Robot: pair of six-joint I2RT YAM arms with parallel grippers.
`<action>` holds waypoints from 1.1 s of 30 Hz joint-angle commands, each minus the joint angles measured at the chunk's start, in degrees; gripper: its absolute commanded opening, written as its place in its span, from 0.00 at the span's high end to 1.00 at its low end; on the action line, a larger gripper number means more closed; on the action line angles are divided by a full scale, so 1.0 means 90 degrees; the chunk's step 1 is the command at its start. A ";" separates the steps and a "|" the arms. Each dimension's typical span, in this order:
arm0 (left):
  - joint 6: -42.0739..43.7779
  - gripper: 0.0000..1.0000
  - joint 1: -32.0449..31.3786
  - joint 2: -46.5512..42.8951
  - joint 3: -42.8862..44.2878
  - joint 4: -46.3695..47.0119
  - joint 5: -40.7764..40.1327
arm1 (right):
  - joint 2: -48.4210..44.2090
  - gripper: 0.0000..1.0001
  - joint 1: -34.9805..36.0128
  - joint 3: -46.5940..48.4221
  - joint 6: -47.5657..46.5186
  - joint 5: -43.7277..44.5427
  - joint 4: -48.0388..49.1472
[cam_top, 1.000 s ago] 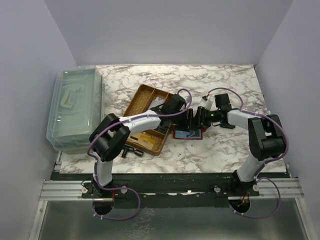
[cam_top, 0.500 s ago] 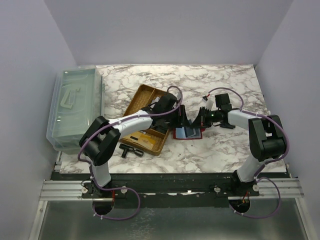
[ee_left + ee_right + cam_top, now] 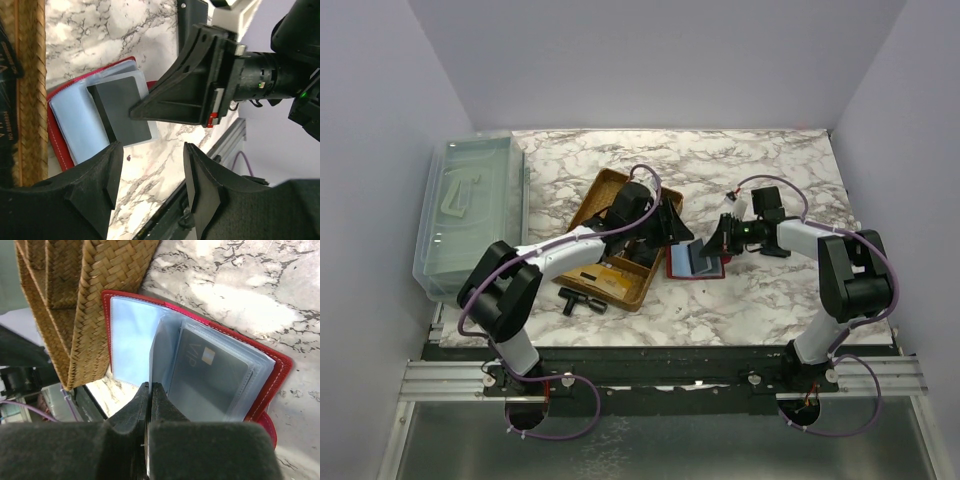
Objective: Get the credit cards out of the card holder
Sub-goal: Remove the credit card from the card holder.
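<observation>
Woven basket (image 3: 592, 205) mid-worktop (image 3: 750, 160), just beside the open red card holder (image 3: 125, 340); clear bin (image 3: 470, 215) at the left edge; lilac walls (image 3: 660, 60). My left gripper (image 3: 151, 147) hangs apart above the holder. My right gripper (image 3: 149, 387) is closed, apparently pinching one upright sleeve (image 3: 120, 110).

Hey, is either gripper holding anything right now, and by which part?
The right gripper is shut on one clear sleeve of the red card holder, pinching its free edge. The left gripper is open, holding nothing.
</observation>
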 commanded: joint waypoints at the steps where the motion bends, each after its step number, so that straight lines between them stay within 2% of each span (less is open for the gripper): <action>1: -0.0961 0.43 0.0058 0.0341 -0.0274 0.1206 0.0649 | -0.0134 1.00 -0.0328 -0.0061 -0.0003 -0.1032 0.0249; 6: -0.1173 0.42 0.0060 0.0636 -0.0191 0.1484 0.0878 | -0.0520 1.00 -0.0938 -0.0546 0.0387 -0.2276 0.1161; 10: -0.1365 0.41 0.0058 0.0910 -0.0161 0.1797 0.1099 | -0.0703 1.00 -0.1030 -0.0755 0.0532 -0.2586 0.1481; 12: -0.1439 0.41 0.0065 0.1043 -0.0127 0.1945 0.1226 | -0.0735 1.00 -0.1031 -0.0758 0.0541 -0.2529 0.1486; 18: -0.1486 0.41 0.0045 0.1225 0.0037 0.2213 0.1476 | -0.0656 1.00 -0.1031 -0.0492 -0.0120 -0.1332 0.0510; 26: -0.1685 0.43 0.0039 0.1838 -0.0031 0.2221 0.1514 | -0.0506 1.00 -0.1031 -0.0618 0.0220 -0.1866 0.0896; 33: -0.1710 0.45 0.0082 0.1891 -0.0216 0.2208 0.1372 | -0.0474 1.00 -0.1031 -0.0674 0.0402 -0.2268 0.1250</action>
